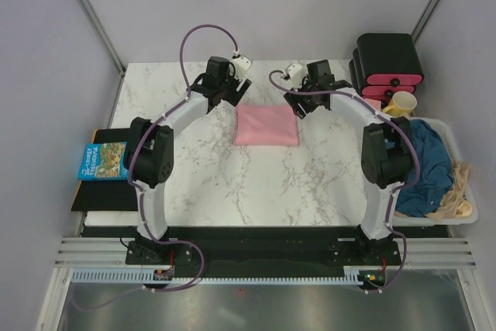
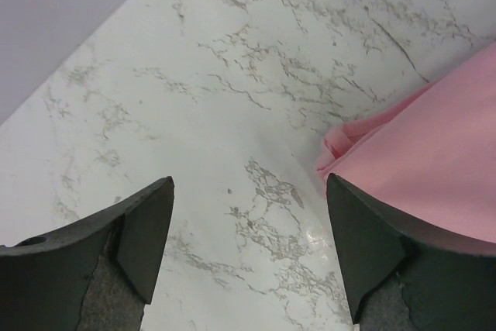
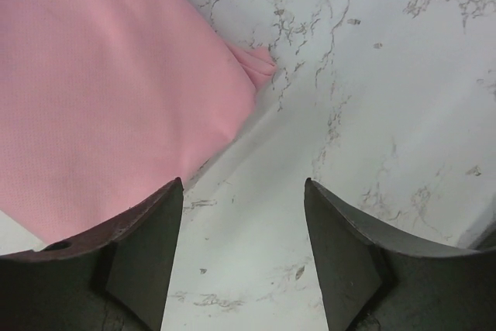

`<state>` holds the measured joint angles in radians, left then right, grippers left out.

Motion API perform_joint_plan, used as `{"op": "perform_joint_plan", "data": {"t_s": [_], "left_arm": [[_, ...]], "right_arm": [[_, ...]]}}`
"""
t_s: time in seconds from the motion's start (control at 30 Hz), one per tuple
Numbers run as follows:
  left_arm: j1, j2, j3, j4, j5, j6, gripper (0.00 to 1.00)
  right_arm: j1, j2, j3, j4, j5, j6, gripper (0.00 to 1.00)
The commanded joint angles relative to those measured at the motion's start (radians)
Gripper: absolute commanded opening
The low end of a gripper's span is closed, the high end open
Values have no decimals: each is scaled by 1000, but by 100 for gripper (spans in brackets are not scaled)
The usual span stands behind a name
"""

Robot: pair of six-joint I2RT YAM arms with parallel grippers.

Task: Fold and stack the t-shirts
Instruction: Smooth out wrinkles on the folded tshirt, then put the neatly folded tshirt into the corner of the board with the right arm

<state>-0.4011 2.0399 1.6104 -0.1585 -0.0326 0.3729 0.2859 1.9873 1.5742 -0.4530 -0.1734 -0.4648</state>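
Left gripper [image 2: 248, 215]: jaws stood wide apart, with only the bare marble surface [image 2: 232, 75] between them. A tucked corner of the light pink t-shirt [image 2: 434, 160] lay just beside one finger.

Right gripper [image 3: 244, 207]: likewise spread and empty. It was poised over the surface, with the shirt's other far corner beside it.

Pink t-shirt, overhead view: a compact folded rectangle lying flat towards the far middle of the surface, flanked by my two grippers.

Dark teal-blue t-shirt [image 1: 430, 168]: heaped unfolded in the white bin [image 1: 465, 211] at my right, well apart from the pink one.

Step in hand, as I judged it: the pink fold looked finished, and neither gripper held it.

Next move, as I judged it: my right arm would need to swing back to the bin and lift the teal shirt out. Both grippers would then need to spread it flat before any fold or stacking.
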Motion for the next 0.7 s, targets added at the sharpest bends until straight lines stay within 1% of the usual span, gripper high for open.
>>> {"op": "perform_joint_plan", "data": {"t_s": [0.0, 0.07, 0.1, 0.17, 0.2, 0.23, 0.27, 0.3, 0.33, 0.37, 0.43, 0.5, 0.57, 0.6, 0.67], "left_arm": [[-5, -101, 6, 45, -55, 27, 87], [-4, -138, 17, 19, -111, 56, 87], [-2, -150, 23, -21, -128, 66, 87], [14, -191, 20, -62, -150, 78, 87], [24, -243, 8, -90, -144, 78, 87], [31, -268, -19, -104, -136, 81, 87], [41, -291, -36, -114, -148, 98, 87], [42, -338, -53, -125, -165, 112, 87], [44, -358, -87, -145, -199, 127, 87], [48, -386, -108, -153, -208, 147, 87], [57, -464, -182, -154, -219, 158, 87], [77, -510, -225, -154, -224, 161, 87], [94, -570, -279, -156, -240, 172, 87], [100, -589, -294, -154, -245, 175, 87], [125, -638, -331, -156, -247, 188, 87]], "right_arm": [[12, -102, -46, 20, 58, -27, 71], [33, -151, -83, 10, 103, -101, 72], [39, -169, -97, 2, 147, -139, 71], [50, -225, -132, -44, 157, -240, 58], [56, -243, -135, -76, 144, -274, 53], [59, -270, -138, -119, 141, -302, 41], [68, -287, -141, -133, 146, -345, 33], [75, -301, -143, -153, 141, -365, 21], [79, -327, -138, -197, 117, -388, 5], [100, -341, -137, -220, 108, -423, 4], [130, -364, -138, -271, 104, -455, 24], [182, -377, -157, -277, 132, -469, 48], [231, -393, -200, -283, 144, -486, 59], [249, -398, -216, -280, 150, -504, 67], [303, -407, -261, -268, 166, -521, 69]]}}
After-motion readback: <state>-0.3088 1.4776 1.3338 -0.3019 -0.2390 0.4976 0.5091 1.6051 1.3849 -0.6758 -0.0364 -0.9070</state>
